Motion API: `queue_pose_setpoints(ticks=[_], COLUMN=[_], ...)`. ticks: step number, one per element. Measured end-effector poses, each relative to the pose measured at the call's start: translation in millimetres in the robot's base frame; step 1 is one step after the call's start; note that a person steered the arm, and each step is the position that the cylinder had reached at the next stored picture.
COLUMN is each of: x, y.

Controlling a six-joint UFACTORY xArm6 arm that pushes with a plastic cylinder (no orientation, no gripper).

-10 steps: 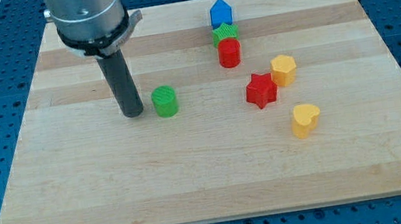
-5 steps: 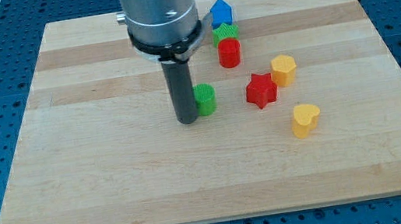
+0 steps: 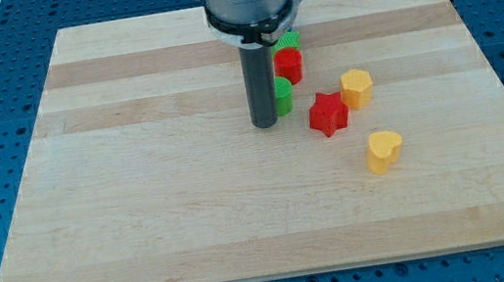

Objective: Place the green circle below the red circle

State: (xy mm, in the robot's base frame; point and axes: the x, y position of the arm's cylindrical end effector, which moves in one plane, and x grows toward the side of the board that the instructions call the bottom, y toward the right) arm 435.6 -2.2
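Note:
The green circle stands on the wooden board, partly hidden behind my rod, just below the red circle. My tip rests on the board touching the green circle's left side. The red circle sits at the upper middle of the view, in full view.
A green block shows just above the red circle, half hidden by the arm. A red star lies right of the green circle. A yellow hexagon and a yellow heart lie further right. The board's edge runs along the bottom.
My tip has slid right and slightly up, pushing the green circle from the board's middle to a spot just under the red circle. The arm now hides the blue block.

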Motion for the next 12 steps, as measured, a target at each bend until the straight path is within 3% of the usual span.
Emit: queue_pose_setpoints(ticks=[2,7,12], x=[-13.1,-19.9,-0.5], y=[-12.7,23.2,56.0])
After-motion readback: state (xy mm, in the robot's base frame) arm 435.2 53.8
